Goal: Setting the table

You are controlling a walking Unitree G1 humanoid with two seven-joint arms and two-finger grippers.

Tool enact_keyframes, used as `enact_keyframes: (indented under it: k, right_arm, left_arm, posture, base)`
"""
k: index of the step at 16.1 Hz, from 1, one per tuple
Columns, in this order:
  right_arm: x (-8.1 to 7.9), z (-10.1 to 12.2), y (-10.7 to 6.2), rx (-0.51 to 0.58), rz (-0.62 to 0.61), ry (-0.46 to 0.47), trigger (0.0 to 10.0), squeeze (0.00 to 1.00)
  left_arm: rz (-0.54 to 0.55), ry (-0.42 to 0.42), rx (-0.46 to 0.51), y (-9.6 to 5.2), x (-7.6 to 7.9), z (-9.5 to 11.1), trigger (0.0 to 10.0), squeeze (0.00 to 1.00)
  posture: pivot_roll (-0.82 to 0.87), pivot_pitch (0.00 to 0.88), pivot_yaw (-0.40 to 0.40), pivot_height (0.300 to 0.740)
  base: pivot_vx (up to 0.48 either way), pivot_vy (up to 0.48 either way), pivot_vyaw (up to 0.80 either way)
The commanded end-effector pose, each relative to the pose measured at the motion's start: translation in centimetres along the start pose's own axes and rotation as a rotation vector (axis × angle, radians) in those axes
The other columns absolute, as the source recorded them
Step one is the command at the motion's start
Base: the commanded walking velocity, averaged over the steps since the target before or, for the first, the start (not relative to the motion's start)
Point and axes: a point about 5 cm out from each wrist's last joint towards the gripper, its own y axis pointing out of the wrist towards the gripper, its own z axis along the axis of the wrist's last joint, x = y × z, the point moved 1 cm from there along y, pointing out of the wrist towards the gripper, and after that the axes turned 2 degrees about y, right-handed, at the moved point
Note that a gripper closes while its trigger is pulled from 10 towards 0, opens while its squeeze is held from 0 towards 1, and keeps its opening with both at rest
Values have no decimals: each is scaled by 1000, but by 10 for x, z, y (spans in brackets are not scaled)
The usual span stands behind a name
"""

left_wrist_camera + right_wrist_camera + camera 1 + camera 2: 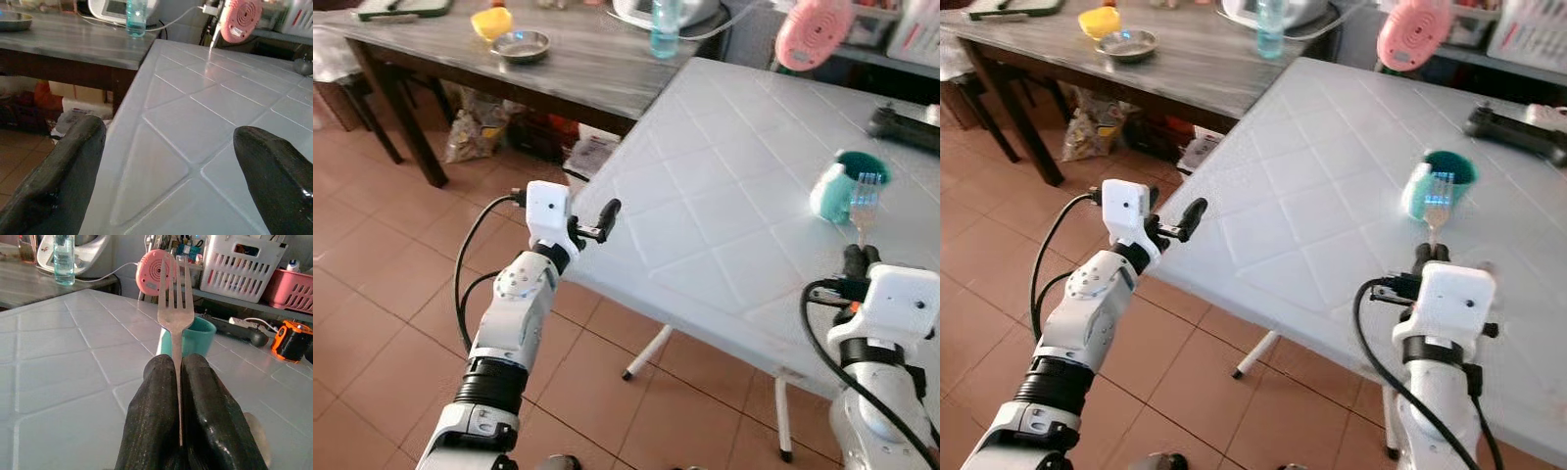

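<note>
Your right gripper (178,382) is clamped on the fork (175,308): both black fingers (151,401) press together on the handle, and the tines stick straight out past the fingertips. You hold it above the white table (705,206), near the edge closest to you. Just beyond the tines sits a teal cup (842,186), apart from the fork, not touching it. Farther past the cup, at the table's far edge, stands a pink round fan (152,271), with a white basket (242,267) and a pink basket (293,286) on the shelf behind.

Your left gripper (597,223) hangs at the table's near left corner, its fingers (63,171) spread apart with nothing between them. Ahead of it, across the gap, stands a dark wooden table (568,69) bearing a metal bowl (521,44), a yellow object (491,22) and a clear bottle (664,29).
</note>
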Motion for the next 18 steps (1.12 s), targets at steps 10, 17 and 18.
enact_keyframes:
  k: [10, 17, 18]
  right_arm:
    - [-1, 4, -2, 10, -29, 50, 10000, 0]
    - [2, 6, -2, 18, -41, 41, 10000, 0]
    - [2, 5, -1, 18, -41, 38, 10000, 0]
  left_arm:
    - [-31, 41, 0, 2, -3, 1, 10000, 0]
    - [-108, 24, 56, 0, 13, 3, 10000, 0]
    - [-126, 11, 55, 0, 16, 2, 10000, 0]
  posture:
    - [10, 110, 18, 740]
    - [5, 104, 10, 740]
    - [5, 103, 8, 740]
  base:
    - [0, 480, 0]
    - [0, 269, 0]
    - [0, 0, 0]
